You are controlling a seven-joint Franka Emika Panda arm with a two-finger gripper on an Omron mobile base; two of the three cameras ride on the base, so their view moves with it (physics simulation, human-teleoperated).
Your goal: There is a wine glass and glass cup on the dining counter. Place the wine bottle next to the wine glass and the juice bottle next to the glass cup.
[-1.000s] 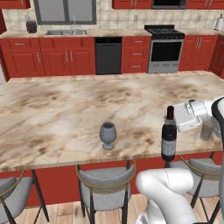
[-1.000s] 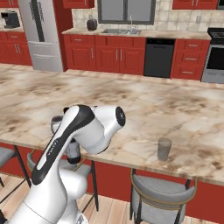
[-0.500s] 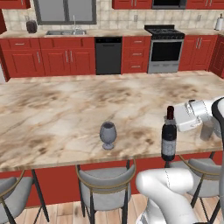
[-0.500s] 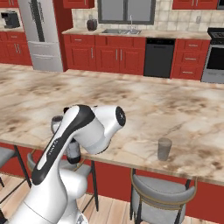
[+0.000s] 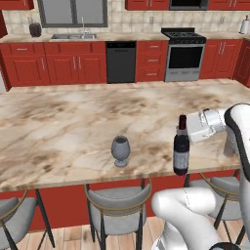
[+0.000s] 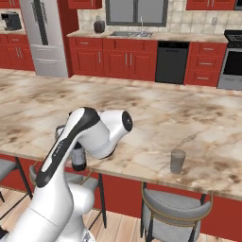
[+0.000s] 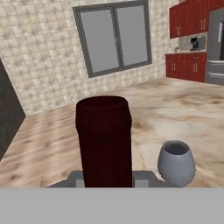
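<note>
Marbled beige stone runs the length of the tabletop (image 5: pixel 73 122), set on a red base with grey-cushioned stools (image 5: pixel 117 200) tucked under its near edge. Close to that near edge is the wine bottle (image 5: pixel 181 146), upright, dark with a deep red capsule on its neck and a pale label on its body. The tool (image 5: pixel 188 128) reaches in from the right and is clamped on the bottle's neck, just under the top; in the hand view the red capsule (image 7: pixel 103 140) rises right in front of the camera between the tips. The bottle's foot hangs at the counter's near edge, reaching just past it, not on the stone.

To the left of the bottle, near it but clearly apart, sits the wine glass (image 5: pixel 120 150), a greyish stemmed glass with a rounded bowl, upright. From the hand camera it shows beside the capsule (image 7: pixel 176 162).

Farther right along the same near edge, well apart from the bottle, stands the glass cup (image 6: pixel 177 161), a short straight tumbler, upright, above another stool (image 6: pixel 175 210).

Across the room are red cabinets, a black dishwasher (image 5: pixel 120 62) and a steel range (image 5: pixel 185 54).
</note>
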